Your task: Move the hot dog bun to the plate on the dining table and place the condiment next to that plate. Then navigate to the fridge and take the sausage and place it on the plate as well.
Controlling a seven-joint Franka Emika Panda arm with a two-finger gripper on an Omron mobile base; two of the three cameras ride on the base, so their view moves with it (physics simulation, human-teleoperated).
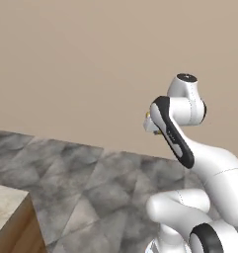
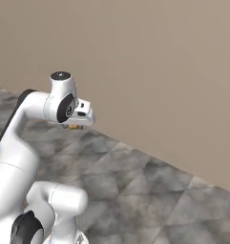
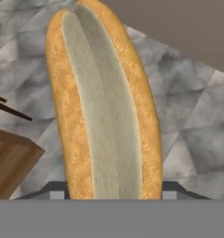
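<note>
The hot dog bun (image 3: 104, 107) lies roughly level between my fingertips, golden-tan crust on both sides and the pale cut face towards the camera. My gripper (image 3: 114, 191) is shut on one end of it, held high above the floor. From the base views, the gripper (image 1: 151, 123) (image 2: 76, 124) points down, with a sliver of the bun (image 2: 74, 127) showing under the hand. A corner of the dining table (image 1: 7, 210), beige marbled top on a wood base, sits at the lower left. The plate, condiment, fridge and sausage are out of view.
Grey marbled floor tiles (image 1: 91, 178) spread below the arm, and a plain beige wall (image 2: 159, 71) rises behind. In the hand view a wood-panelled corner (image 3: 11, 162) and thin dark rods (image 3: 6, 109) lie at the left.
</note>
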